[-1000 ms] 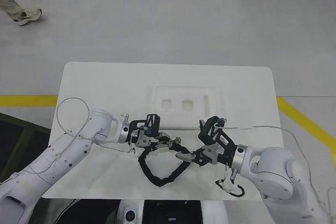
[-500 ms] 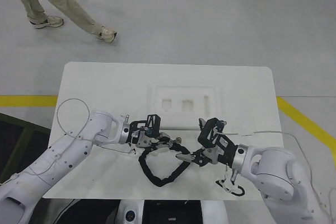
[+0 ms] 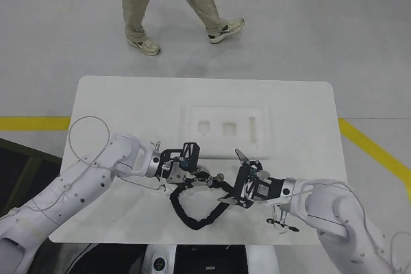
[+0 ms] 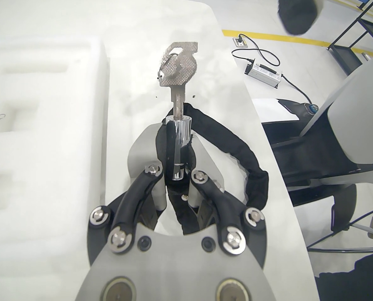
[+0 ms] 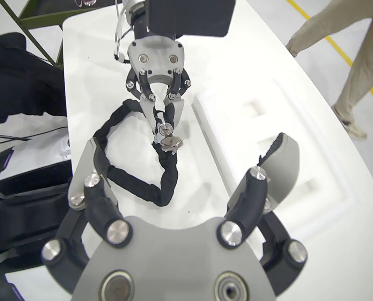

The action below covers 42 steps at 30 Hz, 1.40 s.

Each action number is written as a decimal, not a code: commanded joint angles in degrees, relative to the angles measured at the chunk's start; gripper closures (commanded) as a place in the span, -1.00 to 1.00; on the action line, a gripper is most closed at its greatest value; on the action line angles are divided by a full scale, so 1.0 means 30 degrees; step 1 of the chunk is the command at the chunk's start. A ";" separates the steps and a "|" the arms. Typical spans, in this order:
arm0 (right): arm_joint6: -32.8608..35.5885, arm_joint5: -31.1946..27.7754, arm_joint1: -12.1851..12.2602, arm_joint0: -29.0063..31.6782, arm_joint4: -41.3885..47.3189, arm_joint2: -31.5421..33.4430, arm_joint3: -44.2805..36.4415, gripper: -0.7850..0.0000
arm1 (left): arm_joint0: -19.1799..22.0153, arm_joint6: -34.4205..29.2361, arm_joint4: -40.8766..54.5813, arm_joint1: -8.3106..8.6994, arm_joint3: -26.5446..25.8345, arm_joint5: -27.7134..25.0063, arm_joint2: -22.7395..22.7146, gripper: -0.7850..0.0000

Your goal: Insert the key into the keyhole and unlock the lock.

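White table [image 3: 109, 103] with rounded corners. Near its middle, a white foam tray [image 3: 189, 116] with three recesses. Just beside the tray, on the robot's side, a black sleeved chain lock [image 3: 189, 219], looped on the bare surface.

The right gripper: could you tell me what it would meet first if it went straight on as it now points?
Probably the silver metal key protruding from the chrome lock cylinder that the left gripper holds; depth is unclear.
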<state>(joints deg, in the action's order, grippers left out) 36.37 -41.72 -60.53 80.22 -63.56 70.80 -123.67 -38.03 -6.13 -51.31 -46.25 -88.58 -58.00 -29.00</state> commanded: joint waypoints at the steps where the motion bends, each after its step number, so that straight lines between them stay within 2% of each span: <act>1: -0.0257 -0.0118 0.0003 -0.0145 -0.0874 -0.0232 0.0182 -1.00 | 0.0358 0.0158 0.0325 0.0128 -0.0055 0.0000 0.0414 1.00; 6: -0.1483 0.0377 -0.0019 -0.0244 -0.2344 -0.0600 0.0321 -1.00 | 0.1207 0.0651 0.0626 0.0446 -0.0147 0.0000 0.1545 1.00; 7: -0.1646 0.0381 -0.0010 -0.0219 -0.2550 -0.0614 0.0313 -0.69 | 0.1349 0.0760 0.0683 0.0495 -0.0124 0.0000 0.1763 1.00; 8: -0.1716 0.0319 0.0005 -0.0189 -0.2742 -0.0640 0.0307 -0.55 | 0.1483 0.0832 0.0712 0.0539 -0.0061 0.0000 0.1987 1.00; 9: -0.1701 0.0206 0.0023 -0.0167 -0.2935 -0.0672 0.0290 -0.16 | 0.1623 0.0941 0.0753 0.0577 -0.0015 0.0000 0.2191 1.00; 10: -0.1609 0.0034 0.0046 -0.0165 -0.3197 -0.0720 0.0252 0.08 | 0.1767 0.1058 0.0770 0.0613 0.0032 0.0000 0.2378 1.00; 30: -0.1759 -0.0392 0.0115 -0.0781 -0.4962 -0.1931 -0.0174 0.30 | 0.3681 0.3711 0.0305 0.1022 0.0701 0.0000 0.5122 1.00; 33: -0.1664 -0.0428 0.0111 -0.0909 -0.5067 -0.2146 -0.0136 0.58 | 0.3900 0.3999 0.0212 0.1034 0.0785 0.0000 0.5416 1.00; 34: -0.1654 -0.0413 0.0109 -0.0945 -0.5071 -0.2197 -0.0113 0.70 | 0.3968 0.4088 0.0183 0.1037 0.0813 0.0000 0.5507 1.00; 35: -0.1643 -0.0406 0.0107 -0.0972 -0.5045 -0.2247 -0.0079 0.91 | 0.4034 0.4172 0.0156 0.1038 0.0837 0.0000 0.5594 1.00; 36: -0.1647 -0.0418 0.0105 -0.0993 -0.4959 -0.2294 -0.0035 1.00 | 0.4098 0.4253 0.0132 0.1040 0.0861 0.0000 0.5679 1.00; 42: -0.1518 -0.0295 0.0092 -0.1155 -0.4530 -0.2504 0.0062 1.00 | 0.4423 0.4859 -0.0116 0.1042 0.0947 0.0000 0.6087 1.00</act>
<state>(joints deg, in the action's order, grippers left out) 31.76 -42.67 -60.24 76.82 -77.31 63.37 -123.50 -24.87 8.18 -51.50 -43.13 -85.76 -58.00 -10.88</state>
